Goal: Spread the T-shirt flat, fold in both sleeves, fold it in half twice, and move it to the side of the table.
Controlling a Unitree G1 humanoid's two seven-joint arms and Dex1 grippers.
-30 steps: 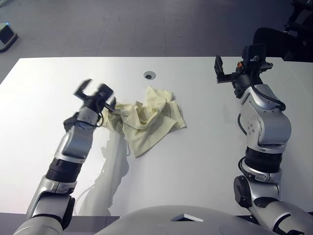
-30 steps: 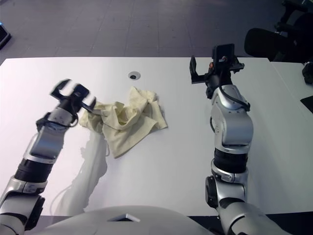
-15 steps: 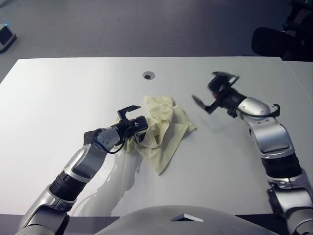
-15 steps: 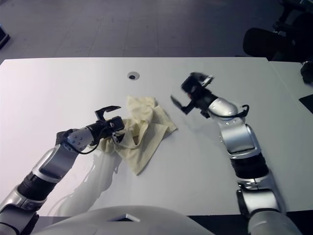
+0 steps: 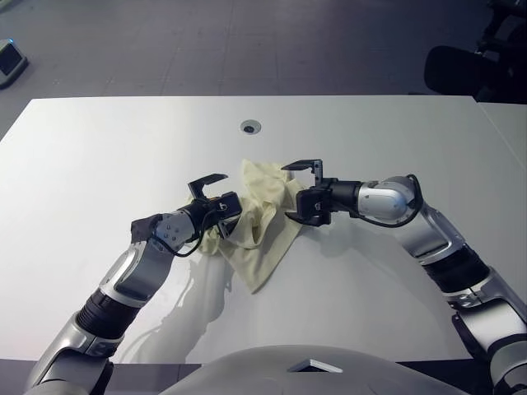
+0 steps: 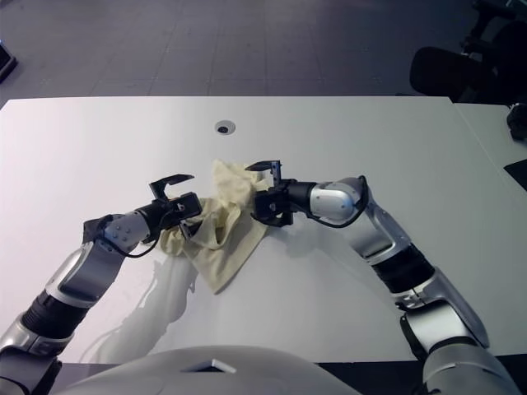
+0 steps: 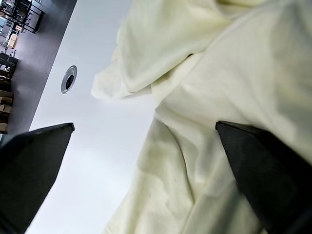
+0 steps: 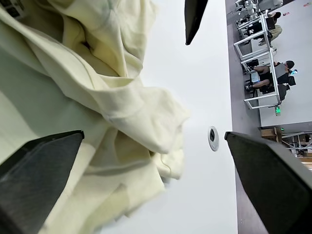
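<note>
The crumpled pale yellow T-shirt [image 7: 219, 73] lies bunched on the white table [image 7: 97, 146]. The left gripper [image 7: 145, 125] is spread wide, one dark finger [image 7: 29, 165] over bare table and the other over cloth. A round grommet hole [image 7: 69, 79] sits near the table's edge.

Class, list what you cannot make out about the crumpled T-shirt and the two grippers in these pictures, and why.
1. Eye views: the T-shirt hides its sleeves and collar in its own crumpled folds.
2. Eye views: the lower fingers of the left gripper and right gripper sit against cloth, so contact is unclear.
3. Wrist views: the T-shirt is cut off by the picture edges.
4. Eye views: the table hole is too small to see inside.
</note>
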